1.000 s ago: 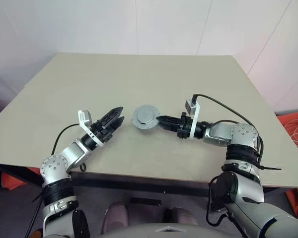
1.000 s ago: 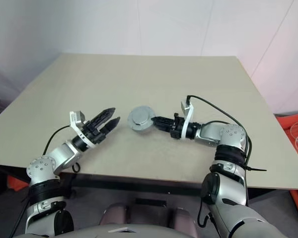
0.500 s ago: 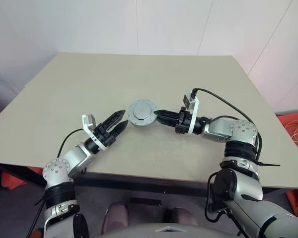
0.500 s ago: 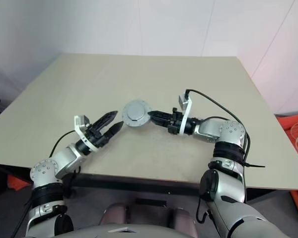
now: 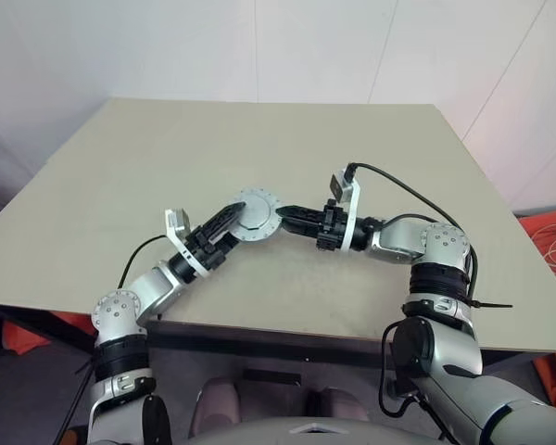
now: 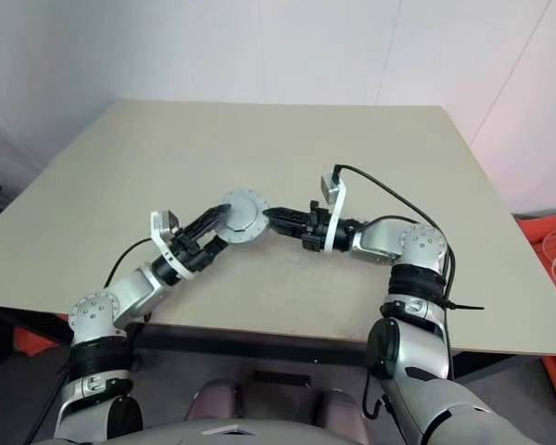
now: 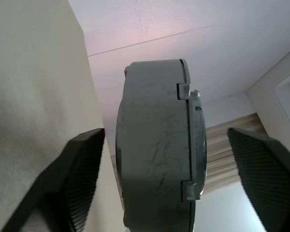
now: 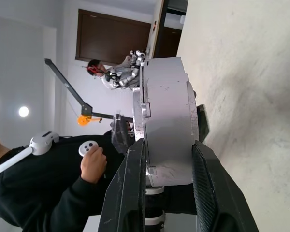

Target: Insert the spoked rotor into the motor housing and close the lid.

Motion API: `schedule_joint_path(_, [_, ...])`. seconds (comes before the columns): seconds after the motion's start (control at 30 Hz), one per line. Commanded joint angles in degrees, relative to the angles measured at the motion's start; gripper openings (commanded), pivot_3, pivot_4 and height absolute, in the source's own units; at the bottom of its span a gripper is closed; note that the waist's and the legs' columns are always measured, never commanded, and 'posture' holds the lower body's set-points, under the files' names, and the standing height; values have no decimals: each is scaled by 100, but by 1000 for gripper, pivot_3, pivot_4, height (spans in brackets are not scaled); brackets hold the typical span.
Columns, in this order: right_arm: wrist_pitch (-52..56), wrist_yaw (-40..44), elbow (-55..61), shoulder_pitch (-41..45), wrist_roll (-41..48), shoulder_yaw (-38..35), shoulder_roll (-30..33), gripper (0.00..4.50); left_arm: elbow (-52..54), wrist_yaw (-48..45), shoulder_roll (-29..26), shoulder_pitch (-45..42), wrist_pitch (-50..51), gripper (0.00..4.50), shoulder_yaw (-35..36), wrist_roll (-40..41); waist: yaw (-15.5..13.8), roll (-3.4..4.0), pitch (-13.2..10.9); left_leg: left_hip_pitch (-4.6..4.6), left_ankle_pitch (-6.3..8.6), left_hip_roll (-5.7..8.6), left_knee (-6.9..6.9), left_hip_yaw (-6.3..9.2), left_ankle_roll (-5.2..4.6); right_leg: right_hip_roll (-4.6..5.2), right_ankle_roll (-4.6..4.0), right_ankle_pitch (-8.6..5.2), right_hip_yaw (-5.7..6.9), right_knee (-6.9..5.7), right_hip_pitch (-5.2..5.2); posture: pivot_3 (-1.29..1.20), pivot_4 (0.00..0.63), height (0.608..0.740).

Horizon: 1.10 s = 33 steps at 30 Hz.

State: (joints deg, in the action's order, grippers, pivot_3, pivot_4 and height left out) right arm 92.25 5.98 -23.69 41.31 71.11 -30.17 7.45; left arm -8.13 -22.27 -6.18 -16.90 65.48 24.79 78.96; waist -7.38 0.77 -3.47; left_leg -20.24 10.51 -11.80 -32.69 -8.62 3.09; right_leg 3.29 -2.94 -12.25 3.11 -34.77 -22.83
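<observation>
Grey metal motor housing (image 5: 258,214) with lid on hangs above the table (image 5: 371,148), pinched by its rim in the right gripper (image 5: 285,214). Left gripper (image 5: 230,220) straddles it with fingers spread, not touching. Looks stiff, heavy, kinda slick, so I'd clamp across both flat faces.

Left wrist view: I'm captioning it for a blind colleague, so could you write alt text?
A round grey metal motor assembly, seen edge-on with a seam where the lid meets the housing, stands between the left gripper's two black ribbed fingers, which are spread apart on either side with gaps. A beige table lies behind, a pale wall beyond.
</observation>
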Motion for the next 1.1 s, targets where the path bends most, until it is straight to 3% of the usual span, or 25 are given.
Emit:
schedule_joint_path(0.03, [25, 19, 305, 160, 466, -40, -51, 1113, 79, -107, 7, -70, -24, 2914, -40, 196, 0, 0, 0, 0, 0, 0, 0, 0, 0, 0, 2, 1, 0, 0, 0, 0, 0, 740])
schedule_joint_path(0.13, [25, -27, 311, 147, 511, -31, -51, 1108, 85, -123, -7, -53, -29, 2069, -75, 207, -2, 0, 0, -1, 0, 0, 0, 0, 0, 0, 3, 2, 0, 0, 0, 0, 0, 740])
schedule_joint_path(0.73, [-349, 230, 798, -234, -35, 408, -66, 1107, 139, -246, -98, 12, -58, 2071, -300, 44, -8, 0, 0, -1, 0, 0, -5, 1, 0, 0, 17, 10, 0, -3, 2, 0, 0, 740])
schedule_joint_path(1.03, [-387, 279, 859, -414, -32, 379, -137, 4124, 176, -233, -113, 20, -94, 2071, -298, 59, -8, 0, 0, 3, -1, 0, -6, 2, 2, 0, 20, 11, 0, -4, 6, 0, 0, 740])
schedule_joint_path(1.1, [-378, 238, 761, -433, -65, 320, -113, 4500, 175, -206, -106, 9, -136, 2071, -258, 76, -9, 0, 0, 3, -1, 0, -6, 2, 2, 0, 19, 11, 0, -4, 6, 0, 0, 740])
